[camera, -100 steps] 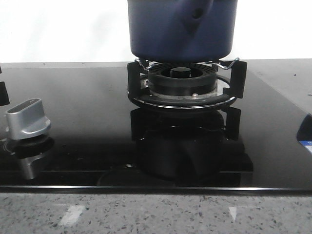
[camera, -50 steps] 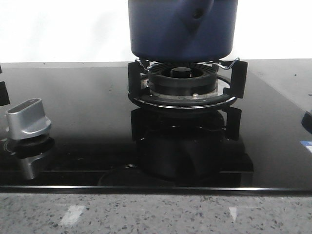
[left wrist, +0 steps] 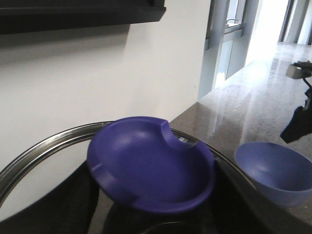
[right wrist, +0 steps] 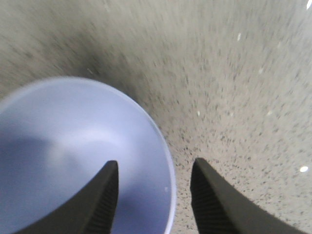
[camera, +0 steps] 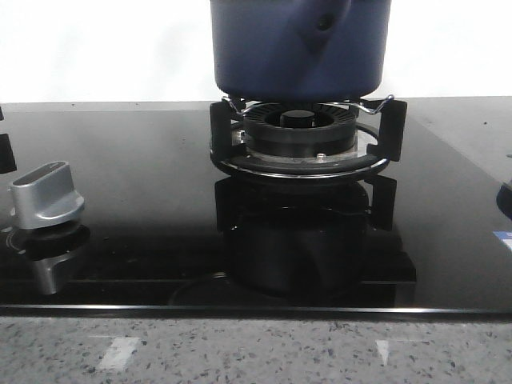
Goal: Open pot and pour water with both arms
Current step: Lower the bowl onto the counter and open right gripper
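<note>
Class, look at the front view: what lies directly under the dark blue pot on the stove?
Under the pot sits a black burner ringed by a pot support on the glass cooktop. The pot's underside and inside are hidden.

Burner (camera: 300,136) occupied by pot (camera: 300,48); knob (camera: 46,194) stands left; right gripper (right wrist: 153,197) straddles bowl (right wrist: 73,161) rim on worktop (right wrist: 234,87).

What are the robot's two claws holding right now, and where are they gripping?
The right gripper holds nothing yet: its open fingers straddle the rim of the light blue bowl. The left seems to carry the pot's lid, but its grip point is hidden.
</note>
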You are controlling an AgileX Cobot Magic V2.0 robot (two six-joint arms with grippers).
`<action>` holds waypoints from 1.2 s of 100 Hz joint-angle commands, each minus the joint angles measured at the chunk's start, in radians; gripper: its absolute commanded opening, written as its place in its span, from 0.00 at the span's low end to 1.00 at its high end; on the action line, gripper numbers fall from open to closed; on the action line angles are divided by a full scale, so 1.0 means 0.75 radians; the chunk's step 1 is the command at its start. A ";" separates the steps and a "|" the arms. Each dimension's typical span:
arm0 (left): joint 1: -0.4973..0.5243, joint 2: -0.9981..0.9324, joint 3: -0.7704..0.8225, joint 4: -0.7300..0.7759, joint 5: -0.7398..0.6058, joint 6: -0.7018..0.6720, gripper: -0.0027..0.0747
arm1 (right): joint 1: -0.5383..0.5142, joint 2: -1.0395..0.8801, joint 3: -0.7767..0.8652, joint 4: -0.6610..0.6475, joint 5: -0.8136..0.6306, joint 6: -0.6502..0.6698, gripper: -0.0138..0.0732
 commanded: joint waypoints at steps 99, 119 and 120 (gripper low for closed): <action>-0.198 0.119 -0.047 -0.071 0.064 -0.010 0.43 | -0.005 -0.192 -0.099 0.099 0.008 -0.029 0.52; -0.198 0.119 -0.047 -0.045 0.048 -0.010 0.43 | -0.005 -0.192 -0.099 0.102 0.009 -0.029 0.52; -0.198 0.119 -0.047 -0.048 0.048 -0.010 0.43 | -0.005 -0.192 -0.099 0.102 0.009 -0.029 0.52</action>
